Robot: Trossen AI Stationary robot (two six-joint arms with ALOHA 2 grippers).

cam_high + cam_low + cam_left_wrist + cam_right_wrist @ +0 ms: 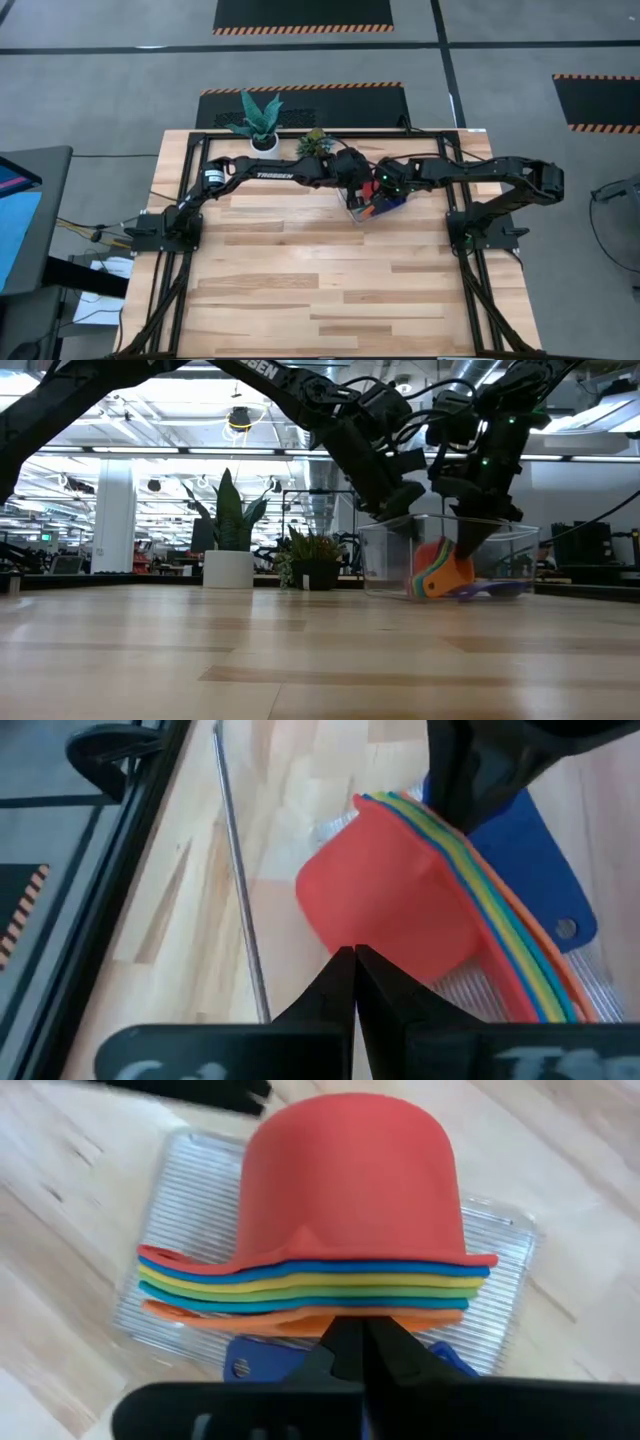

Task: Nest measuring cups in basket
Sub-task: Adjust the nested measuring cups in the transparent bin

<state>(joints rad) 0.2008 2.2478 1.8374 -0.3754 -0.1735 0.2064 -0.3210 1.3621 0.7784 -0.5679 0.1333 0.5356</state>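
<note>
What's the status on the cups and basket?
Both grippers shut: left at the red cup's side, right on the stack's rim. Cups nested, tipped on edge in the basket; dark blue cup loose beside them. Nothing blocking.

hidden: dark blue cup mostly under stack | basket possibly arm-covered

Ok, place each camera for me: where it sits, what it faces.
High: overhead, looking down; both arms meet at the basket.
Low: table height, facing the room; arms drop onto the basket.
Left wrist: behind the shut left tool, facing the nested measuring cups.
Right wrist: behind the shut right tool, facing the cups.
Shared: both wrists see the red cup outermost.
</note>
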